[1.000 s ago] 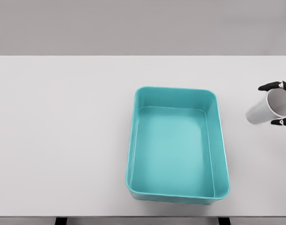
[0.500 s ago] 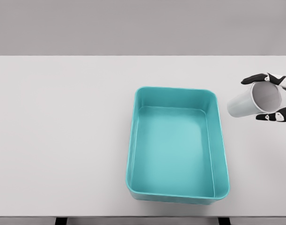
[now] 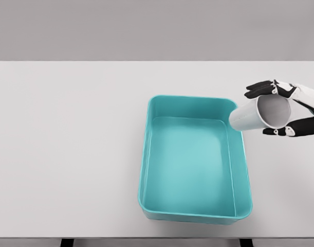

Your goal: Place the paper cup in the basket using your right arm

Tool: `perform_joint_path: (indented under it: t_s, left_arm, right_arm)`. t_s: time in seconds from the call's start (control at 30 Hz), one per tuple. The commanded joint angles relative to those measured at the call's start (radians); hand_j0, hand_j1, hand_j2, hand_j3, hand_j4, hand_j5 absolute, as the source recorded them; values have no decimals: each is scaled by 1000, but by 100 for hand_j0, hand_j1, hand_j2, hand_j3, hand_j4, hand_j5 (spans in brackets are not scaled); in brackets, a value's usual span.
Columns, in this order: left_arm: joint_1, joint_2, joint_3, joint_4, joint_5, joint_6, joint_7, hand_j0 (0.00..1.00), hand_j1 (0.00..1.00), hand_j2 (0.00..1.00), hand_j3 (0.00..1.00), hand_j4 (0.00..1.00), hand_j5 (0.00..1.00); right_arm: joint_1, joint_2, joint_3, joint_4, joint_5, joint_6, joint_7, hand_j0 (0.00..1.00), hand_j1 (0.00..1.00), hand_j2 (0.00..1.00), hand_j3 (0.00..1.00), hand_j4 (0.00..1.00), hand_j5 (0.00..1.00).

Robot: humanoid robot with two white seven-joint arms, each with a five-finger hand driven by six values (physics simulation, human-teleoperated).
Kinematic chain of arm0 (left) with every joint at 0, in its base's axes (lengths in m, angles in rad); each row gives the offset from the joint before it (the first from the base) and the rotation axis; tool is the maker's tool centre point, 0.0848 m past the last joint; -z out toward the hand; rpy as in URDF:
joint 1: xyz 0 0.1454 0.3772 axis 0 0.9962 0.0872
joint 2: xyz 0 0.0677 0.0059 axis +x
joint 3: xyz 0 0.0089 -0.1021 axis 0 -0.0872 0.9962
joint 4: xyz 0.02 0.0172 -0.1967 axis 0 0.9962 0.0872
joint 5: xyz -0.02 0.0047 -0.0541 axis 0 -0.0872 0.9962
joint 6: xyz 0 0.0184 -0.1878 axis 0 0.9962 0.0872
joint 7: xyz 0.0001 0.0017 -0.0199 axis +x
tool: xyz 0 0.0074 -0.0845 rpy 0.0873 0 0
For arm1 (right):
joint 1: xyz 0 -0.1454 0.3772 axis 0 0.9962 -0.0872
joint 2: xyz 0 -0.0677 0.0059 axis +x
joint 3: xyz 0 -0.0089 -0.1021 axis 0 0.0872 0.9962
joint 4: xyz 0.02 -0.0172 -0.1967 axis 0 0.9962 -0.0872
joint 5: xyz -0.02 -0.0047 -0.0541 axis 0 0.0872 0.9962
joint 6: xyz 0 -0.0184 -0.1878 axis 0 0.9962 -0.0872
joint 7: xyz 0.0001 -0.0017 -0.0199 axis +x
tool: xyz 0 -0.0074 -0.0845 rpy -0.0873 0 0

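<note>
Over the basket's far right corner: right hand carrying the paper cup.

Head view: the right hand grasps the white paper cup, dark fingertips above and below its rim, the cup tipped sideways with its mouth toward the hand. Its base overlaps the far right corner of the teal basket, which sits on the white table. Half a second earlier the cup was clear to the right of the basket; a second ago it was near the table's right edge.
</note>
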Motion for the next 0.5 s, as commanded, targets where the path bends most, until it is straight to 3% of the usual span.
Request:
perform_joint_path:
  t_s: [0.0,0.47]
  left_arm:
    - [0,0,0,0,1,0,0,100,100,100,100,100,100]
    - [0,0,0,0,1,0,0,100,100,100,100,100,100]
  right_arm:
    - [-2,6,15,-21,-3,3,0,80,80,80,80,80,80]
    - [-149,170,182,-15,213,63,0,80,80,80,80,80,80]
